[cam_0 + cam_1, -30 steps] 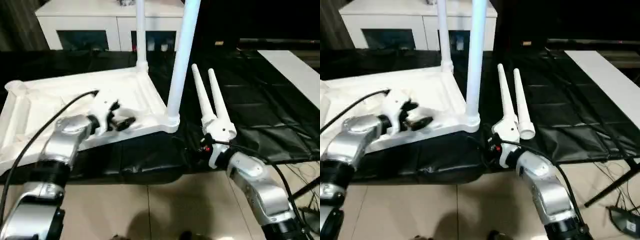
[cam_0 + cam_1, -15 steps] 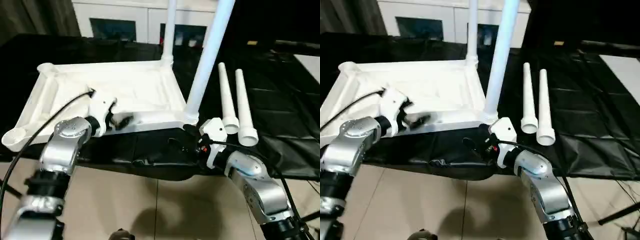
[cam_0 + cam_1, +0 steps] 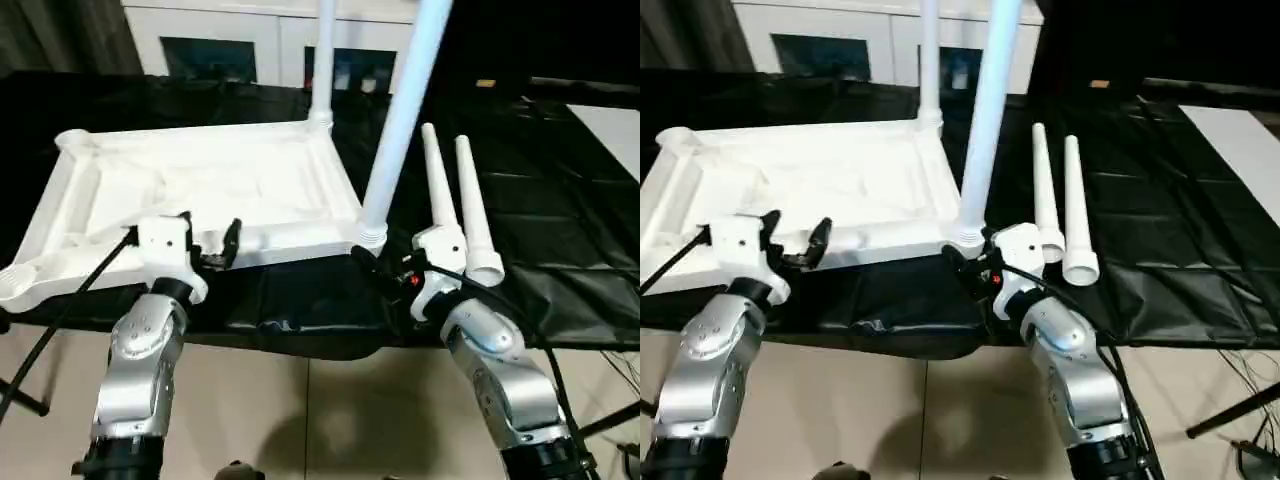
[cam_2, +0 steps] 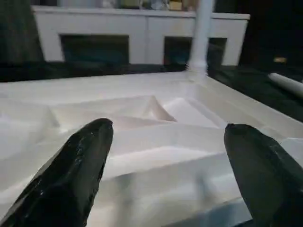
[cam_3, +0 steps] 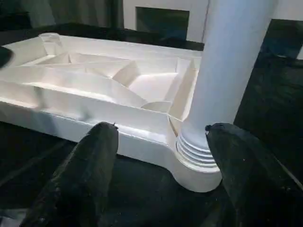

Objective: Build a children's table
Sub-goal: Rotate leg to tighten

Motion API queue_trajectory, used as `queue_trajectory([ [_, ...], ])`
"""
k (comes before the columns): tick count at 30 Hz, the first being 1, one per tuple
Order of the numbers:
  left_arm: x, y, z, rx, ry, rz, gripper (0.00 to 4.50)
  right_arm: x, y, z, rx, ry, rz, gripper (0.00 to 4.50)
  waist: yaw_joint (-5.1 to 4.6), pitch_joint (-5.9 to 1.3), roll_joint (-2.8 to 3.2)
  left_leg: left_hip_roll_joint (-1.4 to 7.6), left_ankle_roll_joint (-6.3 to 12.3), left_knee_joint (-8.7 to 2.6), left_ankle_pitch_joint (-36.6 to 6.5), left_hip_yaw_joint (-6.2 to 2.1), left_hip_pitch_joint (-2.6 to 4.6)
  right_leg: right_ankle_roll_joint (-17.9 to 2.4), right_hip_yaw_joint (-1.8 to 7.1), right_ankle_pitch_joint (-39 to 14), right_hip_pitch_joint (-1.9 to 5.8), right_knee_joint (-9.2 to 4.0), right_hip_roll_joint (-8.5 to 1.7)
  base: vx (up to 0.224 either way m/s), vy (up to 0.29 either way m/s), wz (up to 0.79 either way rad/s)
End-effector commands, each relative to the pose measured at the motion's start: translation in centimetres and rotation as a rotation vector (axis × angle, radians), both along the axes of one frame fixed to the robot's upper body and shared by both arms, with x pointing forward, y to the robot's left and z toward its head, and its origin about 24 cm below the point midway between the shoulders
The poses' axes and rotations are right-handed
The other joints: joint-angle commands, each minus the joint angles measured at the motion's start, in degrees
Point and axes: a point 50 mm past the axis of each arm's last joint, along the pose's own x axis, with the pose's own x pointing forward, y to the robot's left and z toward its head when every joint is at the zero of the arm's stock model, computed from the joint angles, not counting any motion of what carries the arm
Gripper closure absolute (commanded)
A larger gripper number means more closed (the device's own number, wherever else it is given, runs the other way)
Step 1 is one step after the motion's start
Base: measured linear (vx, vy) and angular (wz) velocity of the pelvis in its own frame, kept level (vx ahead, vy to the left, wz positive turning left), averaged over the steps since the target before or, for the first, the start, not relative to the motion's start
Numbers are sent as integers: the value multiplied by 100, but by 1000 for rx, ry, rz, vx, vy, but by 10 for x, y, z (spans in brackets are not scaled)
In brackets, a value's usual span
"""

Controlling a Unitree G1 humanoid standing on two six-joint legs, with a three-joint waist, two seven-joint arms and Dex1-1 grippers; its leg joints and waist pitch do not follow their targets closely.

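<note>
Tabletop point(image 3: 200, 190) upside down on your black cloth point(image 3: 560, 220), two legs point(image 3: 400, 120) socketed upright, two loose legs point(image 3: 465, 200) alongside, your left gripper point(image 3: 212, 247) fingers spread empty at its near edge, right gripper point(image 3: 385, 280) spread by the corner leg.

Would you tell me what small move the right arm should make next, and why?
Probably swing the right gripper over to the two loose legs beside it: its jaws are open and empty, two legs already stand in the tabletop, and two left sockets are unfilled.

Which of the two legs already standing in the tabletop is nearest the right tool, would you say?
The near-corner leg, rising just ahead of the right tool; the other leg stands at the far corner.
</note>
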Motion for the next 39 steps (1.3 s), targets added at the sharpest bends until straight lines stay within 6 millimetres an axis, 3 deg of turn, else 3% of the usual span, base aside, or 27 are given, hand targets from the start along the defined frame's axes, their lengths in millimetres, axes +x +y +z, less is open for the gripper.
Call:
queue_trajectory([
  [1,-7,3,1,11,9,43,31,-2,-8,-7,-22,19,-34,118,-43,-352,25,188,-33,-475,-1479,-49,94,-720,298,-1006,213,-506,-329,0,0,0],
  [7,-14,-3,-5,7,36,5,31,-4,-14,-14,-44,32,-69,118,-27,-348,31,166,-23,-465,-1483,-39,87,-668,305,-1022,208,-526,-330,0,0,0],
  [8,-23,-8,-18,-41,85,-1,31,-6,-24,-19,-56,40,-172,118,-23,-342,86,169,-75,-471,-1535,-44,89,-673,309,-1032,196,-527,-332,0,0,0],
  [10,-33,-8,-30,-83,126,47,31,-12,-28,-26,-65,58,-244,118,-28,-340,58,169,-91,-475,-1611,-38,90,-665,306,-1053,201,-530,-323,0,0,0],
  [14,-41,-7,-35,-80,136,79,31,-19,-24,-33,-68,75,-249,118,-48,-343,71,164,-78,-480,-1731,-47,74,-568,304,-1143,206,-559,-312,0,0,0],
  [15,-42,-7,-36,-74,146,82,31,-20,-21,-35,-66,79,-240,118,-56,-326,45,164,-68,-491,-1852,-47,78,-520,302,-1325,195,-585,-308,0,0,0],
  [19,-39,-11,-32,-41,131,39,31,-19,-17,-35,-54,79,-232,118,-58,-297,67,166,-115,-500,-2109,-65,104,-376,315,-1876,148,-639,-307,0,0,0],
  [21,-40,-11,-34,-30,138,42,31,-19,-15,-36,-47,77,-234,118,-65,-299,99,167,-143,-502,-2145,-73,109,-360,317,-1866,138,-638,-302,0,0,0],
  [29,-46,-8,-36,-54,153,63,31,-27,-21,-46,-83,102,-298,118,-67,-329,78,166,-132,-492,-1891,-62,91,-518,330,-1263,167,-573,-283,0,0,0],
  [31,-46,-11,-43,-57,207,51,31,-29,-23,-52,-99,121,-335,118,-76,-328,49,162,-124,-492,-1868,-55,87,-532,328,-1238,172,-563,-280,0,0,0],
  [33,-45,-13,-47,-73,234,30,31,-29,-23,-54,-110,126,-345,118,-77,-330,65,154,-132,-483,-1883,-53,92,-526,333,-1289,166,-567,-286,0,0,0],
  [39,-42,-15,-42,-41,210,9,31,-27,-25,-58,-108,146,-354,118,-87,-318,42,150,-92,-487,-1937,-53,88,-465,336,-1457,166,-589,-291,0,0,0],
])
